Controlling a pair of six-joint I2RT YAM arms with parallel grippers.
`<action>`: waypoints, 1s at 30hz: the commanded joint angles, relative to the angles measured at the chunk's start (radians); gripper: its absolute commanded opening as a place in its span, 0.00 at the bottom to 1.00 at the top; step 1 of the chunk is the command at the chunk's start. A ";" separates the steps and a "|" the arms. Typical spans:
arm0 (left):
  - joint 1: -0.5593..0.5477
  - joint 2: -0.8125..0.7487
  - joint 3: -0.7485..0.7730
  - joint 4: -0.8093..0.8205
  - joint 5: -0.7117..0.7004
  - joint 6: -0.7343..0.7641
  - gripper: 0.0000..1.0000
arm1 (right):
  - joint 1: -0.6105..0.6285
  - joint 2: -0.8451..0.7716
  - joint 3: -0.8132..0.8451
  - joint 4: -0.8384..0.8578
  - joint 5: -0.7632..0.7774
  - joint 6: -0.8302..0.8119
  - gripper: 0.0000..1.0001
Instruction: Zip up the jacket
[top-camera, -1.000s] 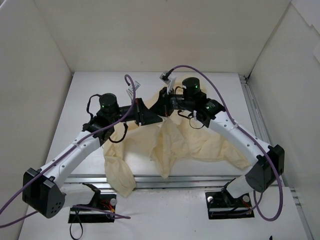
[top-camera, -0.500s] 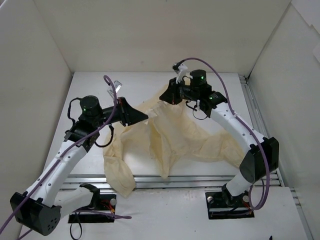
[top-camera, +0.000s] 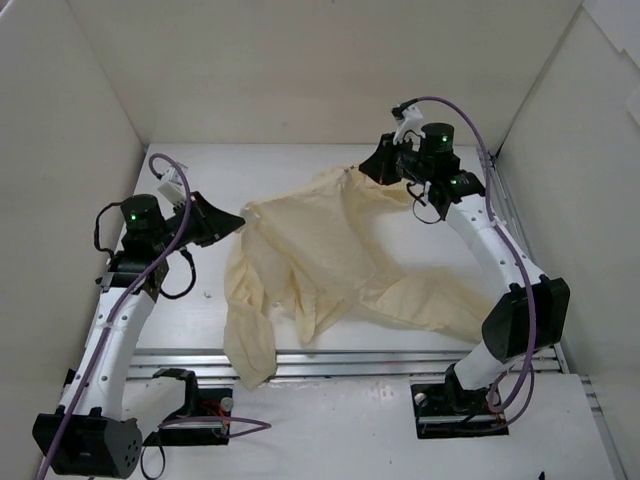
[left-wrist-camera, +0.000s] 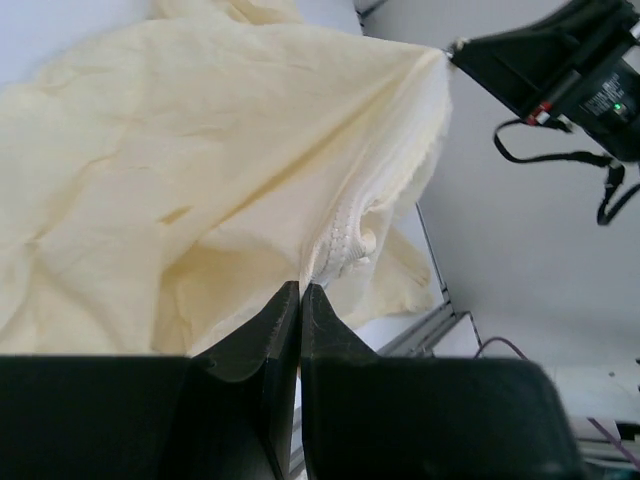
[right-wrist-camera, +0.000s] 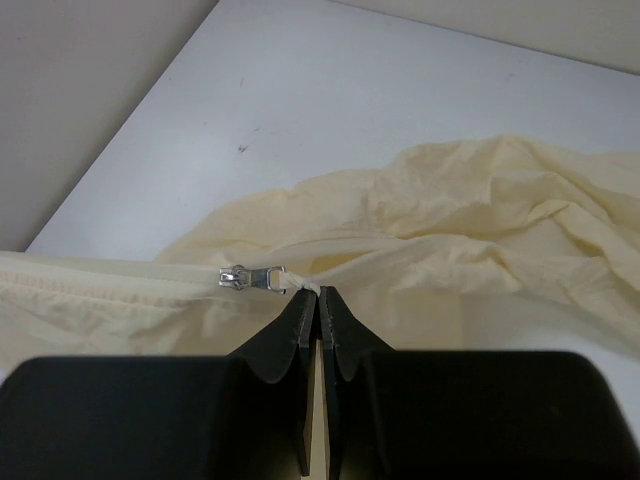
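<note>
The pale cream-yellow jacket (top-camera: 320, 250) lies spread on the white table, its front edge pulled taut between both grippers. My left gripper (top-camera: 238, 217) is shut on the jacket's edge at the left, where the white zipper teeth (left-wrist-camera: 340, 235) bunch just past the fingertips (left-wrist-camera: 300, 288). My right gripper (top-camera: 363, 170) is at the back right, shut on the small white cord of the zipper pull (right-wrist-camera: 318, 292). The metal slider (right-wrist-camera: 250, 277) sits just left of the tips on the zipper line. Wrinkled jacket fabric (right-wrist-camera: 480, 210) lies beyond it.
White enclosure walls (top-camera: 100, 110) stand on three sides. An aluminium rail (top-camera: 400, 360) runs along the near table edge and another rail (top-camera: 505, 210) along the right side. One sleeve (top-camera: 250, 350) hangs over the near rail. The right gripper (left-wrist-camera: 540, 70) shows in the left wrist view.
Both arms have swung apart, the left to the left and the right to the back right. The jacket has been drawn out wide and taut between them. Both stay shut.
</note>
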 joint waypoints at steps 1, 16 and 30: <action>0.069 -0.016 0.060 -0.006 -0.040 0.015 0.00 | -0.065 -0.027 0.068 0.057 0.073 -0.021 0.00; 0.287 0.020 0.140 -0.072 -0.173 -0.014 0.00 | -0.277 -0.049 0.212 0.005 0.188 -0.064 0.00; 0.237 0.037 0.226 -0.134 -0.205 0.053 0.01 | -0.318 -0.119 0.326 -0.078 0.084 -0.082 0.00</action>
